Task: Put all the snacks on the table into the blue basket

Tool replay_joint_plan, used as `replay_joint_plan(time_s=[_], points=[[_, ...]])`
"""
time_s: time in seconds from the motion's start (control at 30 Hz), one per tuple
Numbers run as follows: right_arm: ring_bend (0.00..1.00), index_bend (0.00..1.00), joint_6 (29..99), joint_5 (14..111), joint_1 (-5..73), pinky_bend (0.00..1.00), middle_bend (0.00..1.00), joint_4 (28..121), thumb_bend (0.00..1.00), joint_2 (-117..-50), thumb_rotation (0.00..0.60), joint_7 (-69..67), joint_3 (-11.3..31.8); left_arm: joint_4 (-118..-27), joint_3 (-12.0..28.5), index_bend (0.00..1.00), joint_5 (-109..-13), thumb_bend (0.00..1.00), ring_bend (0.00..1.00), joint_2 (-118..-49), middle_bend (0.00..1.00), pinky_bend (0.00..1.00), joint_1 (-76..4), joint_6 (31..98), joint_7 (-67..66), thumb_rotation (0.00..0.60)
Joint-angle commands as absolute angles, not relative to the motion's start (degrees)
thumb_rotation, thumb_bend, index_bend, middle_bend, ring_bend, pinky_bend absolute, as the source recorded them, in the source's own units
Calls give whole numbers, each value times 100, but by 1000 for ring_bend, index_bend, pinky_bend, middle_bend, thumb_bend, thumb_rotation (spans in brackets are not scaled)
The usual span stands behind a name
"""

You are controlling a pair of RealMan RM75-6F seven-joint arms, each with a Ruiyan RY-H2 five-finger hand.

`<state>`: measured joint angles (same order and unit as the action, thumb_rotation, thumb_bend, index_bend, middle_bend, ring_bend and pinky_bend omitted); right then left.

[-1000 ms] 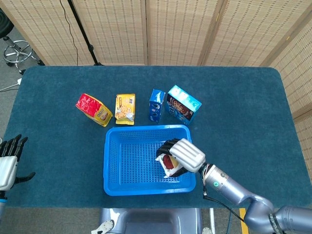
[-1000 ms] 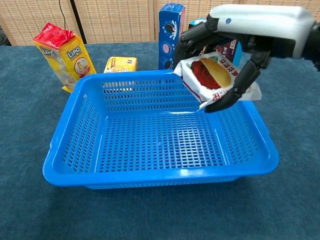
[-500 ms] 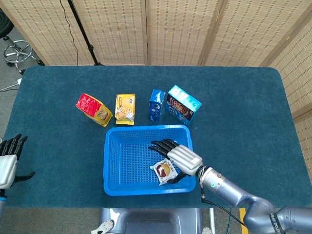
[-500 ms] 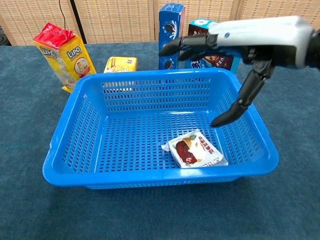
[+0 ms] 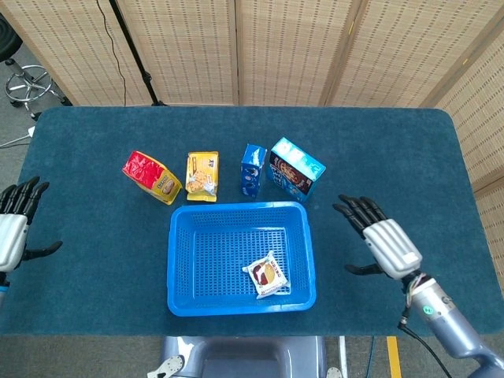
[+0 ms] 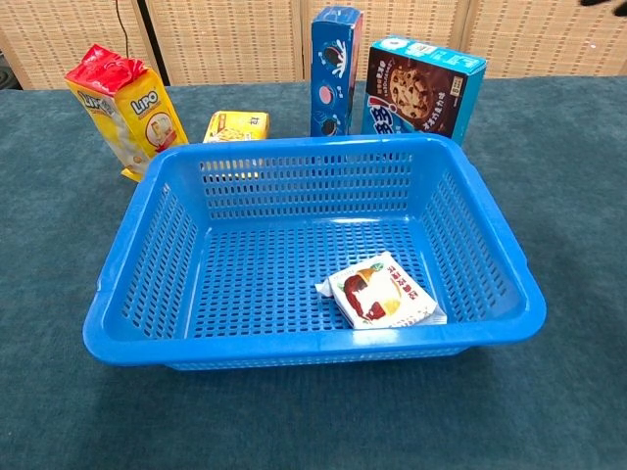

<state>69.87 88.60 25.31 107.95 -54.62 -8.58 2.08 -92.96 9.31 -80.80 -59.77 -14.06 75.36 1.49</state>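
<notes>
**Right hand pulls clear of the basket, one packet left inside**

Withdrawn from over the basket since half a second ago, the right hand [image 5: 383,246] now hovers above the bare counter [image 5: 394,165] to the right of it, fingers [image 5: 356,211] spread wide and holding nothing. The left hand [image 5: 14,224] sits at the counter's far left edge, fingers likewise apart and empty; it has shifted up only slightly. Neither hand's body shows in the chest view.

One blue basket [image 5: 179,272] stands near the front of the counter. Inside it lies one small white snack packet [image 5: 268,274] with a red-brown picture, flat on the mesh floor in the front right corner, in the same spot as half a second ago.

Four snacks remain outside, in a row just behind the basket's back rim: one red-and-yellow bag [image 5: 151,177] at the left, one flat yellow packet [image 5: 202,176], one upright blue cookie box [image 5: 252,169], and one teal cookie box [image 5: 295,168] at the right. The two boxes stand just beside each other. That makes five snacks in all: one in, four out.
</notes>
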Motion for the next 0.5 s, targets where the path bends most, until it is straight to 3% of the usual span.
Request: replay_joint_plan(time_s=[0.03,0.23,0.5], points=[[0,0,7421,8911,1987,0,0,10352,0,-5303,600,-1519,-138,-9013,1177,0,-8026,0,0,-6005,0,0,-1834,7220,-34,600],[0,0,8109,8887,1413,0,0,9831,0,-5576,600,-1822,-209,-8573,1263,0,-8359,0,0,-6217,0,0,-2688,6478,-541,600],[0,0,8230,8784,1289,0,0,9628,0,-5634,600,-2005,-58,-8167,1259,0,-8186,0,0,-6514,0,0,-3458,5482,-1015,600]])
